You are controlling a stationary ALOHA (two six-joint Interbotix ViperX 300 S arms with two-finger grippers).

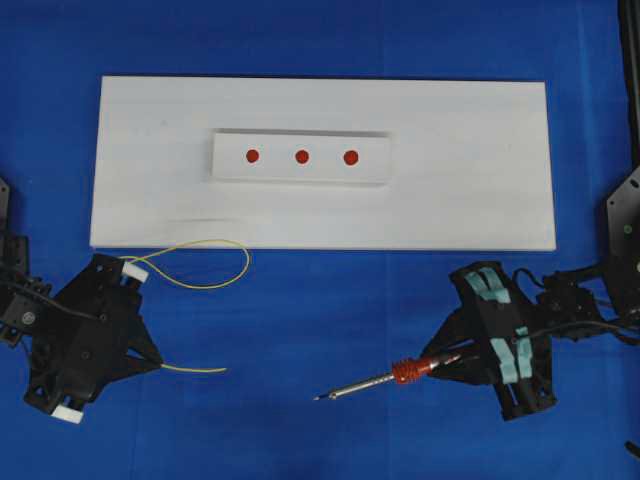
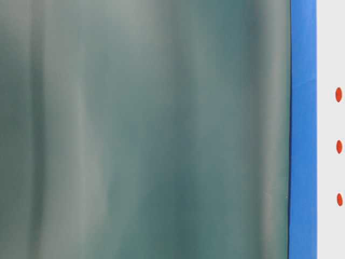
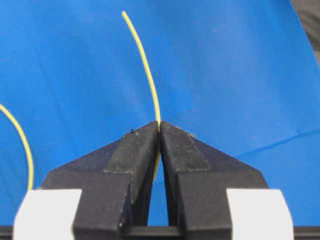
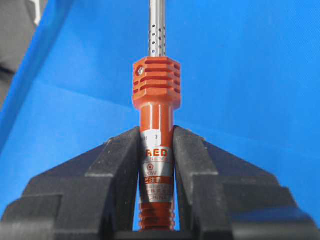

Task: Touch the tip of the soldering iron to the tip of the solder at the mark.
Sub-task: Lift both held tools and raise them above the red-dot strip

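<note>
The left gripper is clenched on the solder, its two black fingers pressed together with only the thin yellow wire between them. A short free end juts out past the fingertips toward the right of the overhead view, roughly level, with a slight bend; behind the gripper the rest of the wire curls in a loose loop over the blue tabletop up to the near edge of the white board.

The right gripper is closed around the soldering iron, gripping the red-orange barrel just behind its ribbed collar. The iron's long axis runs nearly level, sloping a little toward the bottom of the overhead view, and its pointed tip aims left, toward the solder's free end but well apart from it. Both tools are over the blue tabletop, short of the board.

On the board a raised white block carries three red marks in a row.

The table-level view is almost wholly filled by a blurred grey-green surface; only a blue strip and the marks show at its right edge. The right wrist view cuts off the iron's tip.
</note>
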